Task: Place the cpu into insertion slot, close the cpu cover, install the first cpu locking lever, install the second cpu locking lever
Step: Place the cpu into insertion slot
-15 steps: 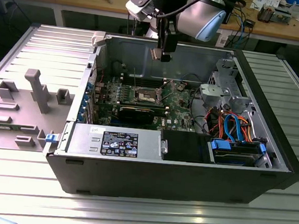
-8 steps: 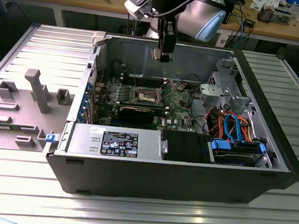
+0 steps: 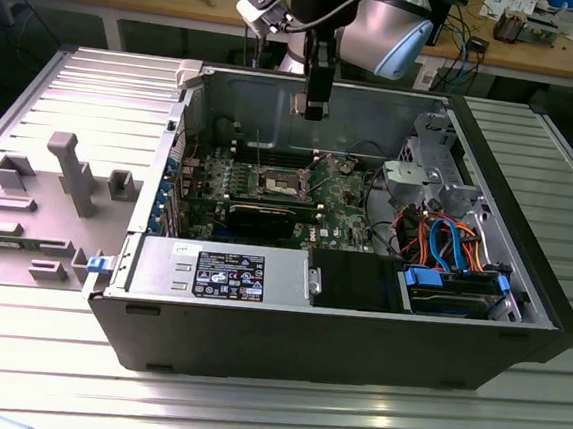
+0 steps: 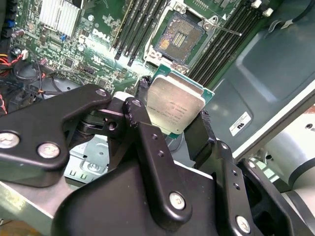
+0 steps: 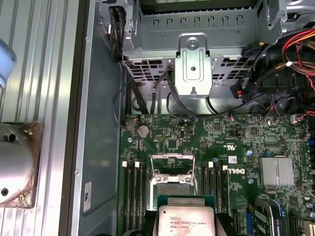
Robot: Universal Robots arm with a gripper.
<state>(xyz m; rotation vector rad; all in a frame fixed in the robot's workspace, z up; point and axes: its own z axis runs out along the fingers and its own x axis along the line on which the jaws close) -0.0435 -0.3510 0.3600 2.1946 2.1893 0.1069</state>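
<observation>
Arm: A Universal Robots arm comes down from the top of the exterior view, its pale wrist joint (image 3: 385, 32) above the case's rear wall. The gripper (image 3: 314, 107) hangs straight down over the green motherboard (image 3: 343, 204).

Grip: In the second wrist view the black fingers (image 4: 197, 137) are clamped on the cpu (image 4: 174, 105), pinching it by two opposite edges.

Where the cpu is: It is held in the air above the board. In both wrist views it sits in front of the insertion slot (image 4: 178, 37) and overlaps the slot's near rim, and it is not seated.

Facing: The silvery metal face with its print is turned up toward the wrist cameras, and the underside faces the board.

Axis: The chip is near-square, so no long axis stands out. In the first wrist view its edges run roughly in line with the slot's edges.

Insertion slot: The dark centre with its field of gold contacts lies bare between banks of long black memory slots (image 4: 140, 24).

Cpu cover: In the first wrist view the cpu cover (image 5: 172, 157) is lifted off the slot, and the board shows through its window.

Lever: A thin metal lever (image 4: 224, 28) juts from a corner of the slot across the memory slots.

Setting: The black computer case (image 3: 305, 352) lies opened on its side on a ribbed metal table (image 3: 249, 412).
</observation>
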